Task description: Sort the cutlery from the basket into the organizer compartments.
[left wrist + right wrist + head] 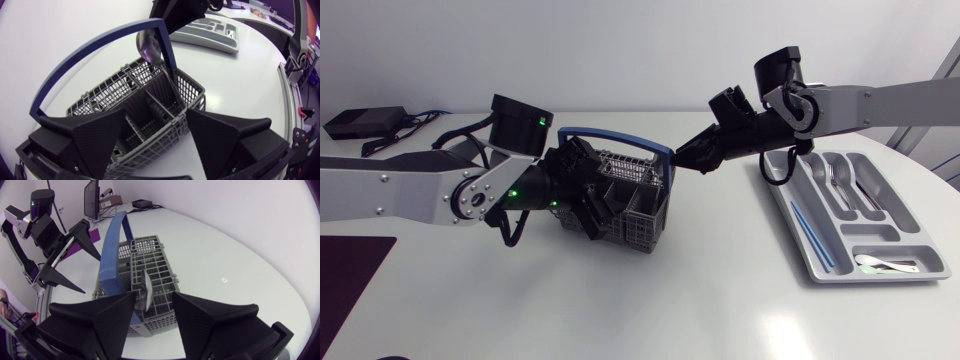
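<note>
The grey wire basket [630, 205] with a blue handle [620, 135] stands at the table's middle. A metal spoon [148, 47] stands upright in it, bowl up. My right gripper [686, 158] is at the basket's right end. In the right wrist view the spoon's bowl [145, 296] is between its open fingers [154, 298], close to one finger with a gap to the other. My left gripper [588, 190] is at the basket's left end, open wide [156, 112], with the basket's near corner [165, 125] between its fingers. The grey organizer [910, 270] lies to the right.
The organizer holds a blue stick [810, 235], metal cutlery [842, 182] and a white spoon [882, 265] in separate compartments. A black device [360, 122] sits at the back left. A dark mat [350, 275] lies at the front left.
</note>
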Robot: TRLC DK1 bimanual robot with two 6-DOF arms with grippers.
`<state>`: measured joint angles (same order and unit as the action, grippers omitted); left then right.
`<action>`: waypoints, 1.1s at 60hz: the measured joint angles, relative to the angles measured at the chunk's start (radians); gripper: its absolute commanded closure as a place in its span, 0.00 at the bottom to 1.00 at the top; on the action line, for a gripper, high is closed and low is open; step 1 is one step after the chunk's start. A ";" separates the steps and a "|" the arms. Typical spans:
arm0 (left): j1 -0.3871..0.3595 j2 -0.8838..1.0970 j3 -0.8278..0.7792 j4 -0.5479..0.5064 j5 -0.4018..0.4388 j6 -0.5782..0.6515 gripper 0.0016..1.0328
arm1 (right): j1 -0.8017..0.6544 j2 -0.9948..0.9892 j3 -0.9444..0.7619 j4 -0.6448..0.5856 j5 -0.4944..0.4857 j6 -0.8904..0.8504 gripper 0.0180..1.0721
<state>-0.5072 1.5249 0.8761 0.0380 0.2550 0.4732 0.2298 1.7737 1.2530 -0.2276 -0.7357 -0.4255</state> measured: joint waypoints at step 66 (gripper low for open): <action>-0.029 0.000 0.000 -0.019 -0.029 0.026 0.09 | 0.032 0.049 0.085 -0.069 0.030 0.014 0.95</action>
<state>-0.5365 1.5249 0.8761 0.0189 0.2260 0.4988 0.2623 1.8229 1.3384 -0.2970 -0.7055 -0.4110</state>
